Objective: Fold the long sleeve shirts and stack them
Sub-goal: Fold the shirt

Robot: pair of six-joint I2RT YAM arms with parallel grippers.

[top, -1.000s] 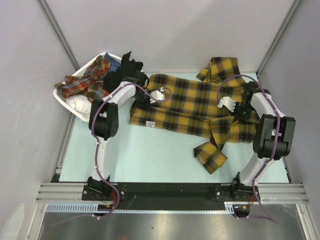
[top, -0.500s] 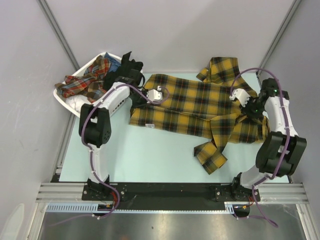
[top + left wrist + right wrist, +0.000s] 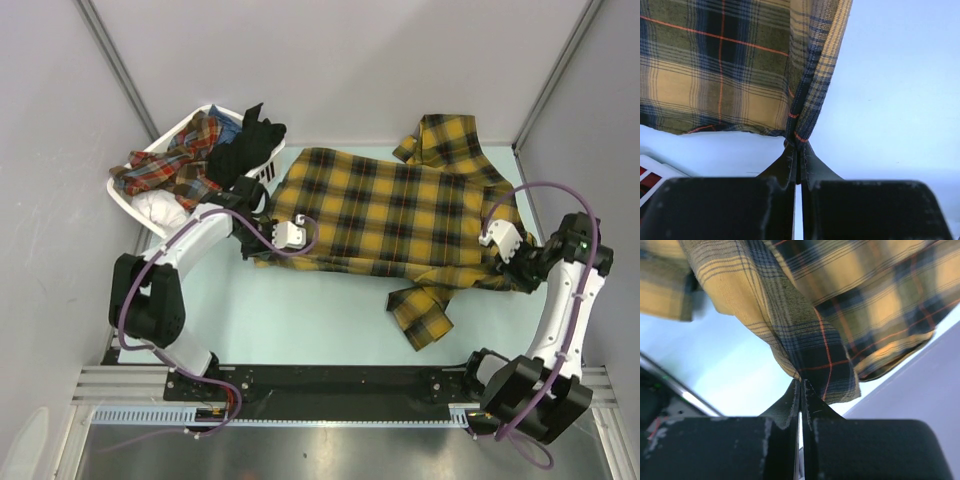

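A mustard-yellow and black plaid long sleeve shirt [image 3: 390, 210] lies spread across the pale green table [image 3: 300, 310]. One sleeve [image 3: 420, 310] lies bunched toward the near edge, and the other sleeve [image 3: 440, 135] lies at the back. My left gripper [image 3: 258, 248] is at the shirt's left near corner. In the left wrist view it [image 3: 797, 147] is shut on a pinched fold of the plaid cloth [image 3: 715, 75]. My right gripper [image 3: 515, 270] is at the right near corner. In the right wrist view it [image 3: 801, 382] is shut on the cloth's edge [image 3: 865, 300].
A white slatted basket [image 3: 135, 200] stands at the back left, holding a red plaid garment [image 3: 170, 165] and a black one [image 3: 245, 140]. Grey walls close in the table on the left, back and right. The right arm is near the right wall.
The left gripper closed on the shirt's edge. Both grippers moved toward the near edge and outward, pulling the shirt's near side with them and stretching the cloth flatter.
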